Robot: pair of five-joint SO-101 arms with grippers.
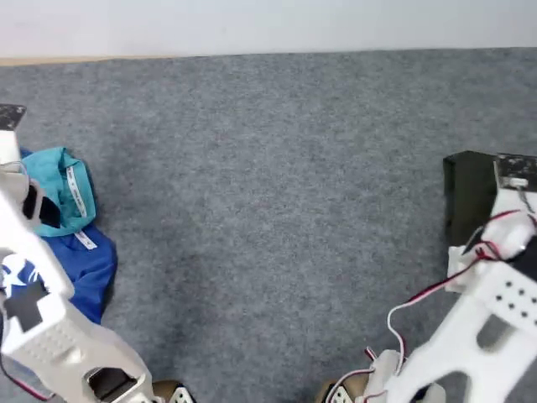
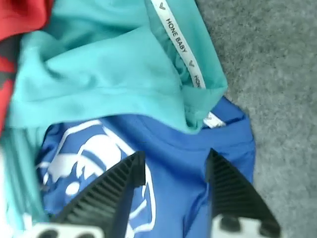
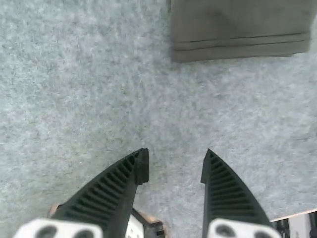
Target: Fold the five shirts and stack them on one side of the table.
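Note:
A loose pile of shirts lies at the table's left edge: a teal shirt (image 1: pixel 63 189) on top of a blue shirt (image 1: pixel 84 269) with a white print. In the left wrist view the teal shirt (image 2: pixel 109 69) overlaps the blue shirt (image 2: pixel 173 148), and a red shirt (image 2: pixel 22 17) shows at the pile's edge. My left gripper (image 2: pixel 173 161) hangs open just above the blue shirt, holding nothing. A folded dark shirt (image 1: pixel 468 197) lies at the table's right side. My right gripper (image 3: pixel 173 166) stands open over bare felt, short of the dark shirt (image 3: pixel 237 29).
Grey felt (image 1: pixel 277 185) covers the whole table, with a wide bare stretch between the pile and the folded shirt. The left arm's white body (image 1: pixel 50 327) and the right arm's white body (image 1: pixel 487 327) stand at the near edge. A pale wall runs behind the far edge.

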